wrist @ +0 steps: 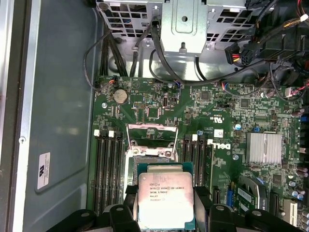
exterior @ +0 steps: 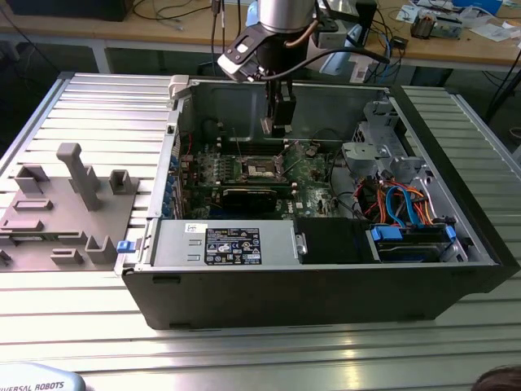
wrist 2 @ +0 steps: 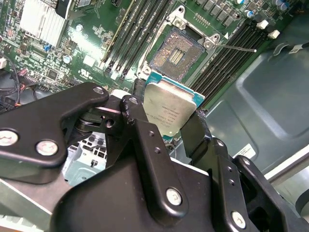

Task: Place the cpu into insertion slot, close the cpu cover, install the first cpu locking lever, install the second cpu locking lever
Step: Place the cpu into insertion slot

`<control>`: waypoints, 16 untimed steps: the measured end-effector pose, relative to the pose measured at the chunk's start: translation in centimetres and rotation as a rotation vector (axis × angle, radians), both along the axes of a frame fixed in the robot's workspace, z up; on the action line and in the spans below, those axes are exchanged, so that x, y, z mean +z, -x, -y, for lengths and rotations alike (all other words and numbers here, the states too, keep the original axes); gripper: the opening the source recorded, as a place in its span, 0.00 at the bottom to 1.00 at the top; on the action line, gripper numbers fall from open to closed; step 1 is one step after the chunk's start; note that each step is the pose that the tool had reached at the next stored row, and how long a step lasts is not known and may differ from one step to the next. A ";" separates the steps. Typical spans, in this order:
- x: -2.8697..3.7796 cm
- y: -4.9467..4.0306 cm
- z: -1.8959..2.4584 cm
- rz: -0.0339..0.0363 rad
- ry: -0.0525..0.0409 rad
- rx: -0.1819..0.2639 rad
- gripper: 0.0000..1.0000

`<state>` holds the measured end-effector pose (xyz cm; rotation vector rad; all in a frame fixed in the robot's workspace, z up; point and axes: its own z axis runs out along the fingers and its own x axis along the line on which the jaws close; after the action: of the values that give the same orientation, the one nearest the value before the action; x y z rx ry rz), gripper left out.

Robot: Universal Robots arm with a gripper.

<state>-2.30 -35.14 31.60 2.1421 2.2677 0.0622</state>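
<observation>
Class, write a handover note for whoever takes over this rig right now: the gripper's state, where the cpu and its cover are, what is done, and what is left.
Gripper: shut on the cpu, gripping two opposite edges, with the metal top facing the wrist cameras.
Cpu: held over the green board, well above the insertion slot, not seated. The slot's contacts are bare.
Cpu cover: swung open, off the slot.
Done: the cpu is in the grip above the slot.
Left: seating the cpu, closing the cover, and both locking levers. One lever rod stands free.

Lab: aluminium-profile table (exterior: 244, 350), cable-strewn workbench (exterior: 456, 45), opened computer case (exterior: 326, 285)
</observation>
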 end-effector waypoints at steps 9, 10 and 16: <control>-0.33 0.00 0.00 0.0000 0.0000 0.000 0.55; -0.35 0.00 0.00 0.0000 0.0001 0.000 0.55; -0.51 0.00 0.00 0.0000 0.0001 0.000 0.55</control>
<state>-2.30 -35.14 31.09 2.1420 2.2677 0.0620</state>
